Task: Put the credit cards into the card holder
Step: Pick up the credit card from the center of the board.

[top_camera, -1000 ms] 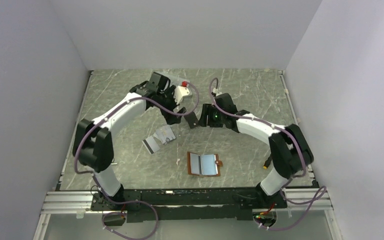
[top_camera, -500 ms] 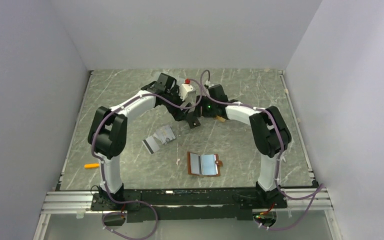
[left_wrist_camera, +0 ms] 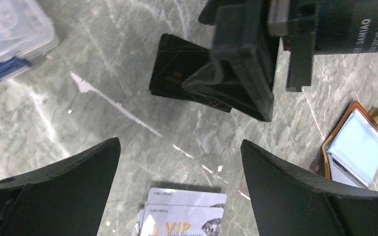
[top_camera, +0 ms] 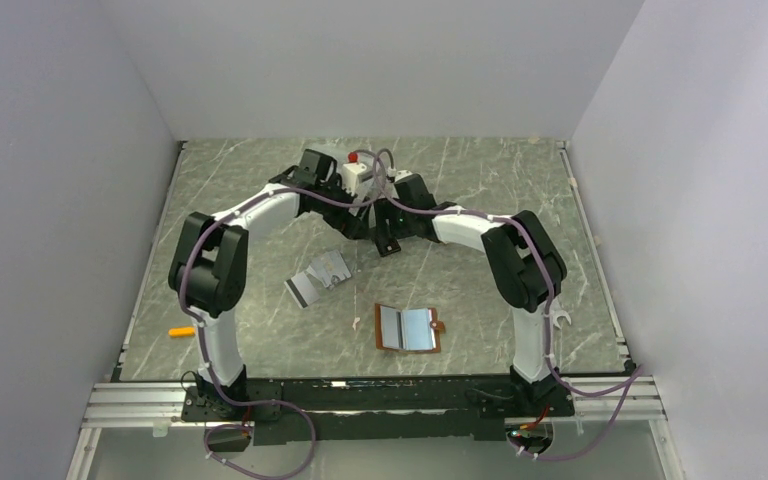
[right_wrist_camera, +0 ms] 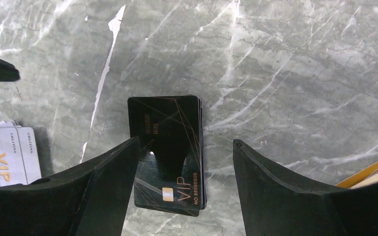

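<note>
White walls (top_camera: pixel 360 60) close in a grey-green marbled surface (top_camera: pixel 480 190), and both arms reach to the upper middle of it in the top view. There the right gripper (right_wrist_camera: pixel 186 143) hangs above a small pile of black cards (right_wrist_camera: pixel 165 123). Its jaws stand apart, one on each side of the pile, and nothing is between them, so it is open. The pile lies flat with a chip and the word VIP facing up, so a grip on it would probably have to take the edges. The left gripper (left_wrist_camera: pixel 179 145) is spread wide and holds nothing. It is lifted and looks down on the same place, perhaps to help with a flat card. The silver credit cards (top_camera: pixel 330 270) lie fanned out left of centre in the top view, one with its dark stripe up, not yet in any sleeve. The card holder (top_camera: pixel 407 328) lies open and flat at the lower centre, apart from all the cards, with its strap at the right side. Its silvery sleeves face up and no card shows in them. A clear box (left_wrist_camera: pixel 10 34) sits in the upper left corner of the left wrist view, its content too blurred to name.
</note>
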Controlling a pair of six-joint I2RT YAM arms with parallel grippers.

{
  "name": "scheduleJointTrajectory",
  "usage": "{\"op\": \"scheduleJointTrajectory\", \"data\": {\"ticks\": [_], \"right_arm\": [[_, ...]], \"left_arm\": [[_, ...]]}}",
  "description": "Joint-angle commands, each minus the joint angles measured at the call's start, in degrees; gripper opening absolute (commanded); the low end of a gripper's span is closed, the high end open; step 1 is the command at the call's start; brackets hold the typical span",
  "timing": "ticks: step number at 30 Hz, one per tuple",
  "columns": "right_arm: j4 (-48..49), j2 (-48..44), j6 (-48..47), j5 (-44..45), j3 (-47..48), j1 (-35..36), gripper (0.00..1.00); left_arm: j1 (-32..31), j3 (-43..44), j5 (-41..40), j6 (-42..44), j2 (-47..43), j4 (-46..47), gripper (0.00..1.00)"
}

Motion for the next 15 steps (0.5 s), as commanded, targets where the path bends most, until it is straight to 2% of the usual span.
{"op": "scheduleJointTrajectory", "data": {"ticks": [1, 7, 15], "right_arm": [[0.42, 1.31, -1.26, 2.13, 0.65, 0.35, 0.72], [-0.05, 1.77, -0.41, 4.16, -1.88, 0.45, 0.65], [2.89, -1.79, 1.43, 6.63, -10.04, 0.52, 0.54]], "left_arm": [[2.65, 0.04, 3.39, -2.12, -4.96, -0.86, 0.99], [2.91, -2.49, 1.22, 0.32, -7.76, -0.7, 0.99], [2.9, -3.11, 0.54, 0.89, -8.28, -0.46, 1.0]]}}
